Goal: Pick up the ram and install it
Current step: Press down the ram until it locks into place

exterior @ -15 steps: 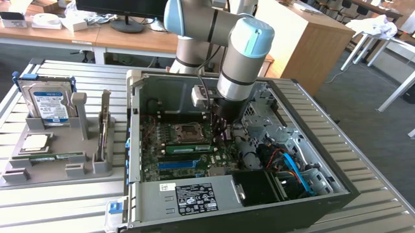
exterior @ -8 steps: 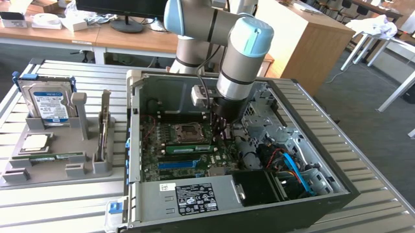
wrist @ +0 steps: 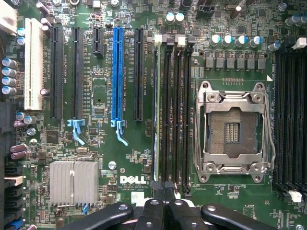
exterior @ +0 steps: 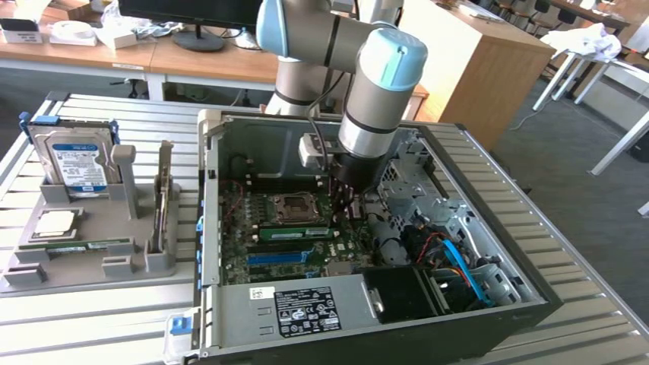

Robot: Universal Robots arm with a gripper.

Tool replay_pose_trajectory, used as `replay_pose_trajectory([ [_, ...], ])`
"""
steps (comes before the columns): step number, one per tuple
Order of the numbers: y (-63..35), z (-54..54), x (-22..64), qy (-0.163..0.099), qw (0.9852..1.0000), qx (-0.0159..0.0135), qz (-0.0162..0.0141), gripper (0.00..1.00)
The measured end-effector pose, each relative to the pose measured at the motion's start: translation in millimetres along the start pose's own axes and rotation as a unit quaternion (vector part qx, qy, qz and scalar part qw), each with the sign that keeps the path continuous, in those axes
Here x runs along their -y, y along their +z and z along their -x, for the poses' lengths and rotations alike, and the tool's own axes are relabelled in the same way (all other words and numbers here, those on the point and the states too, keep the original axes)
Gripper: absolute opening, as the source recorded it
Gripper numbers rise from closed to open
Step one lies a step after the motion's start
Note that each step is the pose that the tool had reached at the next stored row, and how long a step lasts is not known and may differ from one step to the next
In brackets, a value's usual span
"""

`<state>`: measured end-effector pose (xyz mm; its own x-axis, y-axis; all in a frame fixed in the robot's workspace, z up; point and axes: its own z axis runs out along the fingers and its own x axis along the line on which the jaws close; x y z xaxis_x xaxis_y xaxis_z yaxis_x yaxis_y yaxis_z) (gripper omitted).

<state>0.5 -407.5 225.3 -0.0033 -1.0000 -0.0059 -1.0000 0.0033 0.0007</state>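
currently, exterior view: my arm (exterior: 370, 91) reaches down into the open computer case (exterior: 487, 251), with my gripper (exterior: 345, 199) low over the motherboard (exterior: 294, 243), just beside the processor socket (exterior: 294, 205) on the exterior view's right. the ram (exterior: 294, 233) stands edge-up in a slot just in front of that socket. on the grey holder (exterior: 91, 258) at the exterior view's left: a hard drive (exterior: 73, 160) upright, a square processor chip (exterior: 56, 223) lying flat.

wrist view: my jaws are together, black fingers (wrist: 156, 215) meeting at the end of the memory slots (wrist: 175, 115). the ram (wrist: 155, 110) shows as a thin green edge seated in the slot nearest the blue expansion slot (wrist: 117, 76). nothing is clamped between my fingers. the processor socket (wrist: 233, 132) lies beside the slots.
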Motion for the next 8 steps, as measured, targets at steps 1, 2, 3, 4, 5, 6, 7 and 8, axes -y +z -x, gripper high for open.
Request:
replay_pose_trajectory([
  [1,0.0,0.0,0.0,0.000,1.0000,0.0000,0.0000,0.10],
  [2,0.1,0.0,0.0,0.000,1.0000,0.0000,0.0000,0.10],
  [3,0.2,0.0,0.0,0.000,1.0000,0.0000,0.0000,0.10],
  [4,0.3,0.0,0.0,0.000,1.0000,0.0000,0.0000,0.10],
  [5,0.4,0.0,0.0,0.000,1.0000,0.0000,0.0000,0.10],
  [6,0.5,0.0,0.0,0.000,1.0000,0.0000,0.0000,0.10],
  [7,0.7,0.0,0.0,0.000,1.0000,0.0000,0.0000,0.10],
  [8,0.7,0.0,0.0,0.000,1.0000,0.0000,0.0000,0.10],
])
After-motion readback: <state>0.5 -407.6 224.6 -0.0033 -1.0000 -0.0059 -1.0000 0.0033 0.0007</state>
